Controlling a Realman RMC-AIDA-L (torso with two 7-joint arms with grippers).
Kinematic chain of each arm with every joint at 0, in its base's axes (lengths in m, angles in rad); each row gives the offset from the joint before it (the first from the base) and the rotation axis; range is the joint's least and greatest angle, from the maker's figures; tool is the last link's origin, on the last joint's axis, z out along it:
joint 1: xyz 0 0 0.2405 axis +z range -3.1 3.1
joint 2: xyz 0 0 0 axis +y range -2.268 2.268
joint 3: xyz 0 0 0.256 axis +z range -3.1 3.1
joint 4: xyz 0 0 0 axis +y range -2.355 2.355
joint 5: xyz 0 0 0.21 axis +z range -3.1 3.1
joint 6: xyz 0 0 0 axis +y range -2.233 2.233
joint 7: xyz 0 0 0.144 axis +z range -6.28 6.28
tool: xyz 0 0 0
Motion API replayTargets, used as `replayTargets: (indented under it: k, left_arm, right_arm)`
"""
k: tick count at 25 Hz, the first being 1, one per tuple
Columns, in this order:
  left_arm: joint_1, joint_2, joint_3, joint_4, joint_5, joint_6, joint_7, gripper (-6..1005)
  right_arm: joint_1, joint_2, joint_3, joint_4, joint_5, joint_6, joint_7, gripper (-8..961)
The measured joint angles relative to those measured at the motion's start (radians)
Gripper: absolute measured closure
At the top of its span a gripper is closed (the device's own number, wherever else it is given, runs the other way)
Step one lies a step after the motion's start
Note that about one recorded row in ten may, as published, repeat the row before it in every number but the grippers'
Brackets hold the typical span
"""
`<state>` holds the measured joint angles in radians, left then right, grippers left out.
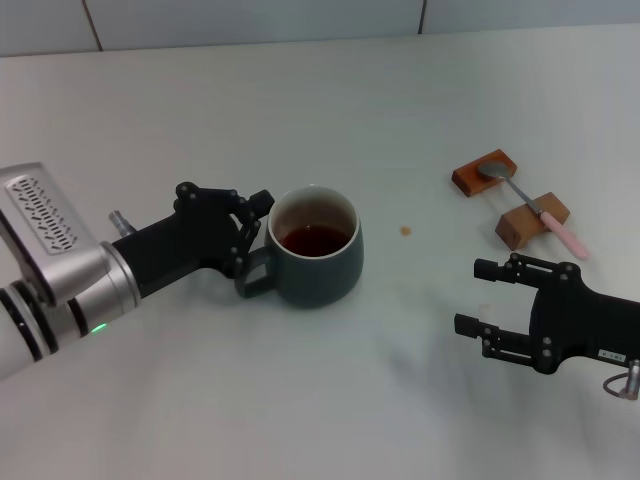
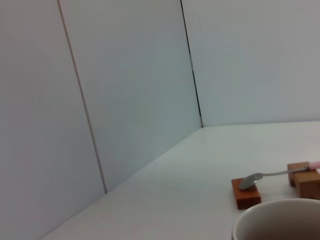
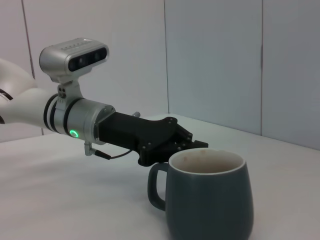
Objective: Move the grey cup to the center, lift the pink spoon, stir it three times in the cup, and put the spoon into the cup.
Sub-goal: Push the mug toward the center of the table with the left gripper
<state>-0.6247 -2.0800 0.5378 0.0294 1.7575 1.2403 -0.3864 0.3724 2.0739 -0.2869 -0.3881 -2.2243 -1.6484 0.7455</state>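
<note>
White tabletop (image 1: 300,400) fills the scene, with pale wall panels (image 2: 125,100) rising at its far edge.

At the left gripper (image 1: 250,228), the black fingers (image 1: 258,205) sit at the top of the loop handle (image 1: 252,275) of the grey cup (image 1: 315,262), beside the rim. The right wrist view shows them drawn close together just behind the handle, but whether they clench the handle or only rest against it I cannot tell. The silver left arm (image 1: 60,280) reaches in from the near left.

The cup stands upright roughly in the middle of the table, dark brown liquid (image 1: 313,238) inside. The first step is still under way, the left gripper moving the cup to the right; letting go and backing away would remain.

The right gripper (image 1: 492,298) hovers low at the near right, its two fingers (image 1: 495,268) spread apart and holding nothing. It is well apart from the cup and nearer the spoon.

The pink spoon (image 1: 530,205) lies untouched at the far right, bridged across two brown wooden blocks (image 1: 484,172): its metal bowl rests on the farther block, its pink handle (image 1: 563,233) crosses the nearer block (image 1: 532,221) and sticks out past it.

Lifting the spoon, stirring three times and leaving it in the cup all appear still to do. A small brown speck (image 1: 405,231) marks the table between cup and blocks.
</note>
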Motion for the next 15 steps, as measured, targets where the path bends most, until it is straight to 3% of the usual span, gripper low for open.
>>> replayTargets:
  k: [10, 15]
  left_arm:
    - [-0.063, 0.000, -0.113, -0.121, 0.000, -0.065, 0.016, 1000]
    - [-0.093, 0.000, -0.172, -0.205, 0.006, -0.108, 0.119, 1000]
  right_arm:
    - [0.006, 0.000, 0.000, 0.000, 0.001, 0.000, 0.000, 261]
    - [0.008, 0.000, 0.000, 0.000, 0.002, 0.001, 0.000, 261]
